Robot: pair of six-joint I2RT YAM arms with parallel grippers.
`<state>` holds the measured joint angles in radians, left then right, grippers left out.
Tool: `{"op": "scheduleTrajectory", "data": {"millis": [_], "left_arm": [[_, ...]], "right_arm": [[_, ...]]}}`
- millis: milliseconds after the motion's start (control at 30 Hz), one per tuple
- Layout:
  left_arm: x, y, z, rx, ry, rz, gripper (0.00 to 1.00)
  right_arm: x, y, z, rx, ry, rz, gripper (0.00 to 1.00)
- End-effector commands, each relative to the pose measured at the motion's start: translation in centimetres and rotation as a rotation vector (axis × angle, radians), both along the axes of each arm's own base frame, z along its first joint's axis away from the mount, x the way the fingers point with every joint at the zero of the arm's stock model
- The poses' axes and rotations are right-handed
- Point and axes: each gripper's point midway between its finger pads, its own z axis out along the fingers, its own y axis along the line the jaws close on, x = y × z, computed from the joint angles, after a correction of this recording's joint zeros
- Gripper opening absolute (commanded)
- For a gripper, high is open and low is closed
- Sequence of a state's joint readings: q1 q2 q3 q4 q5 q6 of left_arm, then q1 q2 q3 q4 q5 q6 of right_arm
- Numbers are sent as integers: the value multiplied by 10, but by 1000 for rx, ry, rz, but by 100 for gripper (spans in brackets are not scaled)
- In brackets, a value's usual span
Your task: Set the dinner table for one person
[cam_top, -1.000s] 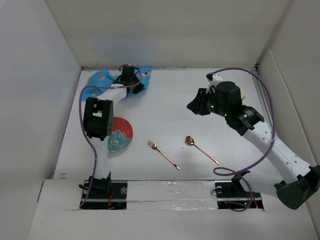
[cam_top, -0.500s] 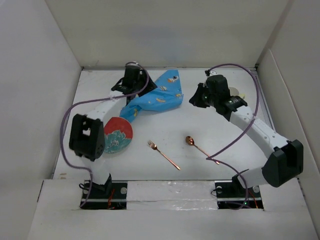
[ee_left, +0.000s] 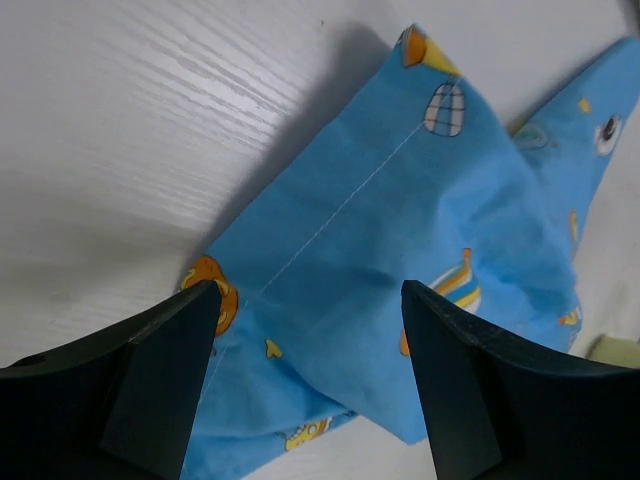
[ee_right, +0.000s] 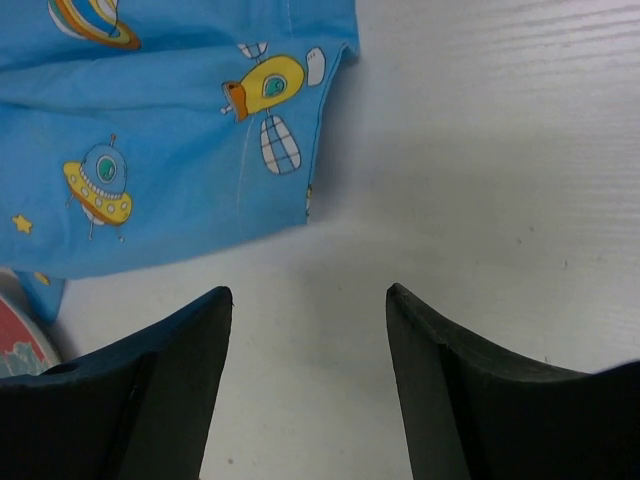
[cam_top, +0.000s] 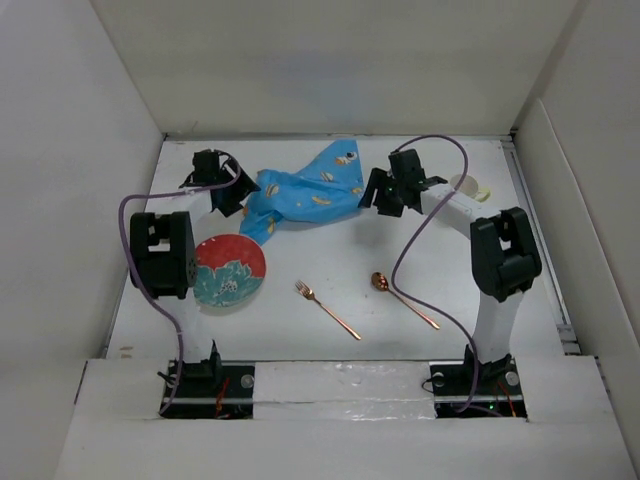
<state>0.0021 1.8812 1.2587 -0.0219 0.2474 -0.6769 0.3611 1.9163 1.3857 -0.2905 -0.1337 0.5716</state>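
A: What is counted, left to right?
B: One round red-and-teal patterned plate (cam_top: 229,271), one crumpled blue cartoon-printed cloth placemat (cam_top: 305,192), one copper fork (cam_top: 327,309), one copper spoon (cam_top: 404,299), all laid on the matte white dinner table (cam_top: 330,250)
A: How are the arms posed?
B: Both are stretched far; the left gripper (ee_left: 310,380) is spread above the placemat's left end, the right gripper (ee_right: 310,370) is spread over bare table beside its right corner

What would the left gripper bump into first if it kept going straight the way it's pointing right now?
The blue cartoon-print cloth. The left gripper, jaws open, aims at its near edge, which lies crumpled on the white table just ahead of it; how close is hard to judge.
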Motion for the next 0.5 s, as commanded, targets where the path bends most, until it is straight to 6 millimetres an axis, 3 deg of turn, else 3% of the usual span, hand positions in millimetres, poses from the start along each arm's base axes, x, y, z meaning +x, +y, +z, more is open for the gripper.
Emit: {"op": "scheduleTrajectory", "data": {"millis": [0, 133, 200, 233, 267, 300, 333, 367, 400, 467], "left_arm": [[2, -26, 1, -49, 17, -120, 71], [-3, -33, -19, -61, 56, -137, 67], [-5, -36, -25, -82, 63, -144, 60], [-7, -43, -26, -90, 61, -159, 57], [-6, -45, -26, -103, 55, -163, 45], [-2, -45, -24, -106, 36, -160, 36], [-3, -50, -22, -129, 27, -174, 25], [1, -52, -14, -146, -3, -179, 0], [3, -54, -9, -161, -14, -178, 0], [10, -55, 18, -160, -74, -183, 0]], "right_arm": [[29, 15, 25, 109, -89, 14, 68], [43, 35, 25, 191, -123, 74, 67], [49, 43, 14, 204, -110, 103, 63], [54, 50, 23, 229, -126, 132, 48], [60, 57, 28, 255, -141, 159, 24], [60, 57, 26, 255, -140, 159, 24], [64, 61, 37, 269, -162, 173, 3], [67, 61, 45, 268, -188, 180, 0], [68, 61, 53, 266, -207, 181, 0], [70, 55, 89, 248, -296, 176, 0]]}}
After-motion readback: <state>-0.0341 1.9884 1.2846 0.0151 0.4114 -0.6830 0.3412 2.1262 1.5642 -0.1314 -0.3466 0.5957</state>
